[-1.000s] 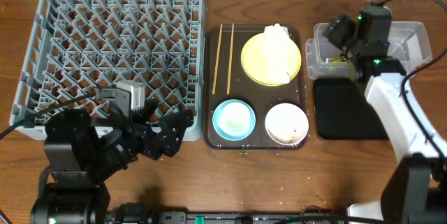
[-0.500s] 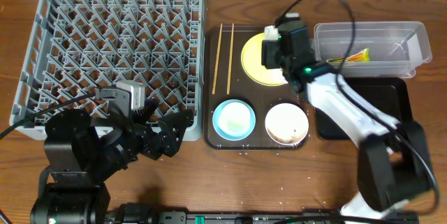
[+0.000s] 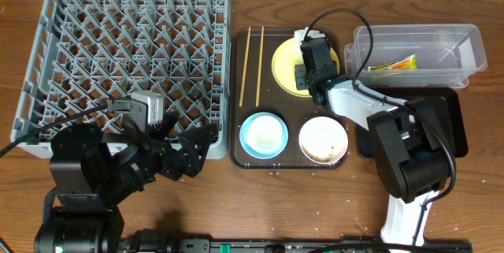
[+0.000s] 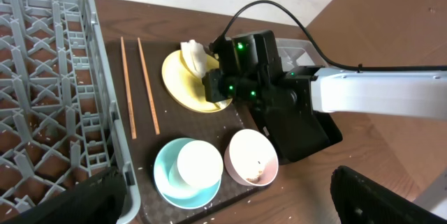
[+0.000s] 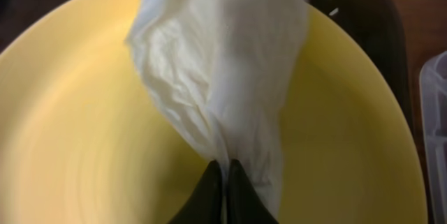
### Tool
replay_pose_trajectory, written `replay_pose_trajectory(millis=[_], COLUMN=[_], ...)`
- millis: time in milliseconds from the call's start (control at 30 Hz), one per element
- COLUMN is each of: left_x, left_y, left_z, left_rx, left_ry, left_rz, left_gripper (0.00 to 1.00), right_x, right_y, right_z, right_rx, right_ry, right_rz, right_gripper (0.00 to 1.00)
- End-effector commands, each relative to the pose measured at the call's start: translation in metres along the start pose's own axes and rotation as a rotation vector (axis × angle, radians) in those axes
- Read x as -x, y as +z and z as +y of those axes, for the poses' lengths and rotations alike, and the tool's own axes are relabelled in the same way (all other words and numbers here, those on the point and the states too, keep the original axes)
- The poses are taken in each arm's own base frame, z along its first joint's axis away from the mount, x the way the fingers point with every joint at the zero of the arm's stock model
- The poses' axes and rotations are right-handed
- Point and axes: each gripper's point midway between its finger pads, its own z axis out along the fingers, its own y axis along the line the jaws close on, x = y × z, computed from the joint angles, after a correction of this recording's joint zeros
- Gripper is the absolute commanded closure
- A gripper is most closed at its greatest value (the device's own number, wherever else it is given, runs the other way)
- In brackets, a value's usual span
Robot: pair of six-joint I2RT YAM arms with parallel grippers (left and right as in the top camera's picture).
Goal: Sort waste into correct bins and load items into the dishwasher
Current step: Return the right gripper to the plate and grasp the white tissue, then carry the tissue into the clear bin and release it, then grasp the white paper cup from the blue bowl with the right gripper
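Note:
My right gripper (image 5: pixel 225 165) is shut on the lower edge of the crumpled white napkin (image 5: pixel 223 63), right over the yellow plate (image 5: pixel 70 147). Overhead, the napkin (image 3: pixel 302 34) shows at the plate's (image 3: pixel 285 64) far rim. The wrapper packet (image 3: pixel 394 64) lies in the clear tub (image 3: pixel 465 48). A white cup (image 3: pixel 266 133) sits in the light blue bowl (image 3: pixel 250 146), beside the white bowl (image 3: pixel 323 139) holding food scraps (image 4: pixel 255 175). Two chopsticks (image 3: pixel 250 64) lie left of the plate. My left gripper (image 3: pixel 197 149) hangs open by the grey dish rack's (image 3: pixel 126 48) front right corner.
The dishes stand on a dark brown serving tray (image 3: pixel 236 158) between the rack and the bins. The black tray (image 3: pixel 449 127) lies in front of the clear tub, partly under my right arm. Rice grains are scattered on the wooden table near the tray's front edge.
My right arm swung left from over the clear tub to the yellow plate, and its jaws closed on the napkin. The left arm has not moved.

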Motion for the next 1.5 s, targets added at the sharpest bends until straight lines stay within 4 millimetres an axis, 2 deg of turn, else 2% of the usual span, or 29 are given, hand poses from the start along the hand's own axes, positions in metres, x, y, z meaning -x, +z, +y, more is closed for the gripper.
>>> replay_pose_trajectory(millis=[0, 67, 133, 167, 267, 367, 467, 533, 567, 700, 800, 933, 967, 1000, 1067, 1133, 1233, 1367, 1467], left_x=[0.007, 0.007, 0.007, 0.007, 0.007, 0.007, 0.007, 0.007, 0.007, 0.007, 0.007, 0.007, 0.007, 0.007, 0.007, 0.007, 0.007, 0.007, 0.007], left_y=[-0.004, -0.004, -0.004, -0.004, -0.004, -0.004, -0.004, -0.004, -0.004, -0.004, -0.004, -0.004, -0.004, -0.004, -0.004, -0.004, -0.004, -0.004, -0.004], left_z=[-0.004, -0.004, -0.004, -0.004, -0.004, -0.004, -0.004, -0.004, -0.004, -0.004, -0.004, -0.004, -0.004, -0.004, -0.004, -0.004, -0.004, -0.004, -0.004], left_rx=[-0.001, -0.001, -0.001, -0.001, -0.001, -0.001, -0.001, -0.001, -0.001, -0.001, -0.001, -0.001, -0.001, -0.001, -0.001, -0.001, -0.001, -0.001, -0.001], left_ry=[0.019, 0.019, 0.019, 0.019, 0.019, 0.019, 0.019, 0.019, 0.019, 0.019, 0.019, 0.019, 0.019, 0.019, 0.019, 0.019, 0.019, 0.019, 0.019], left_rz=[-0.02, -0.02, -0.02, -0.021, -0.02, -0.021, -0.021, -0.02, -0.02, -0.021, -0.02, -0.02, -0.02, -0.02, -0.021, -0.02, -0.02, -0.02, -0.02], left_gripper=[0.05, 0.05, 0.05, 0.05, 0.05, 0.05, 0.05, 0.05, 0.05, 0.05, 0.05, 0.05, 0.05, 0.05, 0.05, 0.05, 0.05, 0.05, 0.05], right_x=[0.007, 0.014, 0.028, 0.042, 0.066, 0.083, 0.087, 0.088, 0.087, 0.073, 0.06, 0.041, 0.041, 0.041, 0.044, 0.051, 0.068, 0.087, 0.087], right_y=[-0.011, -0.021, -0.04, -0.058, -0.095, -0.125, -0.141, -0.143, -0.14, -0.129, -0.118, -0.098, -0.095, -0.093, -0.092, -0.097, -0.115, -0.155, -0.186], right_z=[-0.004, -0.002, -0.001, 0.0, -0.005, -0.028, -0.067, -0.097, -0.129, -0.181, -0.208, -0.223, -0.223, -0.222, -0.212, -0.202, -0.183, -0.135, -0.097], right_rx=[-0.001, 0.027, 0.076, 0.112, 0.167, 0.149, 0.068, 0.006, -0.047, -0.172, -0.256, -0.302, -0.302, -0.294, -0.236, -0.172, -0.046, 0.211, 0.348], right_ry=[0.048, 0.059, 0.079, 0.113, 0.218, 0.337, 0.491, 0.573, 0.658, 0.845, 0.97, 1.074, 1.074, 1.074, 1.044, 1.005, 0.914, 0.731, 0.56], right_rz=[-0.002, -0.006, -0.026, -0.048, -0.095, -0.133, -0.153, -0.168, -0.177, -0.185, -0.187, -0.155, -0.155, -0.152, -0.129, -0.12, -0.12, -0.1, -0.078], right_gripper=[0.99, 0.99, 0.99, 0.99, 0.99, 0.99, 0.99, 0.99, 0.99, 0.99, 0.99, 0.99, 0.95, 0.78, 0.34, 0.21, 0.14, 0.13, 0.13])
